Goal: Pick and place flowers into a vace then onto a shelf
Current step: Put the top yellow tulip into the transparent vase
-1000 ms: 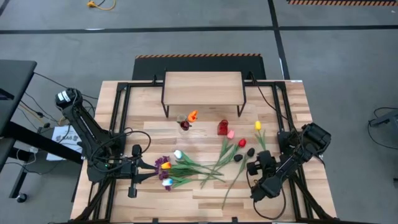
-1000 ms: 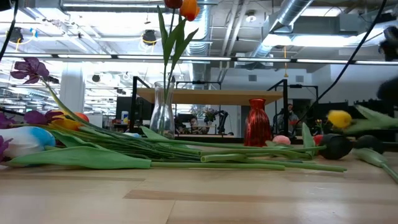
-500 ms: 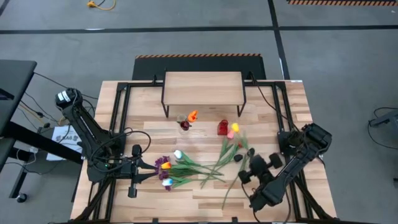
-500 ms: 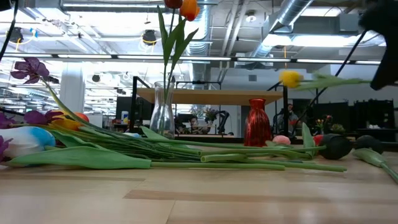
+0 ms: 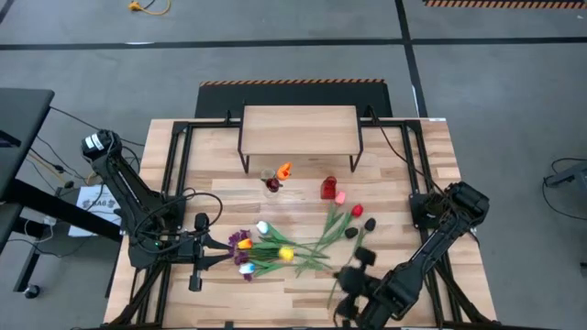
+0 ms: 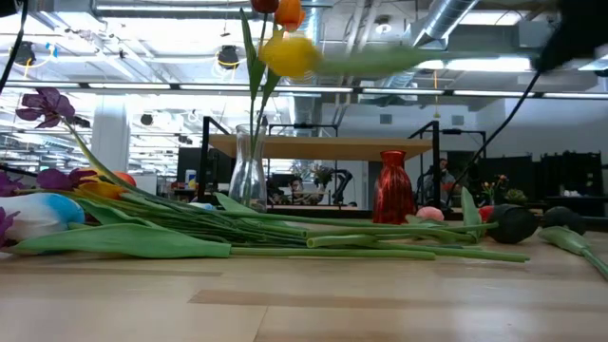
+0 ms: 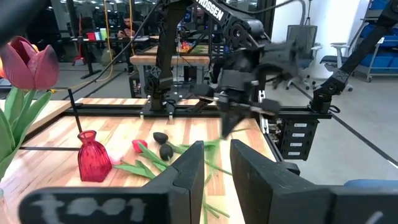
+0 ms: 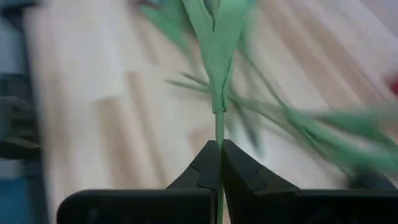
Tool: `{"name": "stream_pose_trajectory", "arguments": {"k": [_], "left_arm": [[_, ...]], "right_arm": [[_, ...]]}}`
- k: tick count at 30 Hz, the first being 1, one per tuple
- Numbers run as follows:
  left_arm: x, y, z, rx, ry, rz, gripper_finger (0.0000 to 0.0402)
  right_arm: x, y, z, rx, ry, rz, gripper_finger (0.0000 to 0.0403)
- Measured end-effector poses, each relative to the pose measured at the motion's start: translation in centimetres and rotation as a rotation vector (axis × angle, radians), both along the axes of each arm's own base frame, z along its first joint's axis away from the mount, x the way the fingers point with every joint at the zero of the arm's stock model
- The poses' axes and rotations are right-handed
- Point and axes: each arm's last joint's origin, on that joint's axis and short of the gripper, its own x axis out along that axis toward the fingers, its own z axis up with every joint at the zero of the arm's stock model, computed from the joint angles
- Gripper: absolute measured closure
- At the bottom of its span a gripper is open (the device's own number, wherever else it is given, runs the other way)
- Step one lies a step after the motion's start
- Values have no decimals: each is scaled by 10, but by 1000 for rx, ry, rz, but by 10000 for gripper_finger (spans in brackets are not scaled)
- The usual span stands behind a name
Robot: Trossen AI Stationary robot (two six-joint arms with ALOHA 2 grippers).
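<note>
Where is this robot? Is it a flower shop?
Probably not. It looks like a robot lab or workshop: bare pipes and ducts overhead, a concrete floor with striped tape, and more workbenches behind.

A red vase stands near a clear glass vase on the table.

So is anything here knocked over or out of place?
Mostly the flowers: they lie in a loose heap on the table rather than in a vase. The red vase stands empty. The right gripper holds a yellow tulip in the air.
</note>
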Motion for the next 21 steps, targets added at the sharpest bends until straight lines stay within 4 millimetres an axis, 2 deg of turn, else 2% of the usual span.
{"name": "stream_pose_trajectory", "arguments": {"k": [7,12,16,21], "left_arm": [[0,0,-1,14,7,0,333],[0,0,-1,20,8,0,334],[2,1,-1,19,8,6,334],[11,6,0,56,-2,-43,334]], "right_arm": [[30,20,26,-78,-164,370,403],[42,39,54,-180,-358,677,403],[50,44,79,-309,-515,762,403],[65,37,106,-386,-674,743,403]]}}
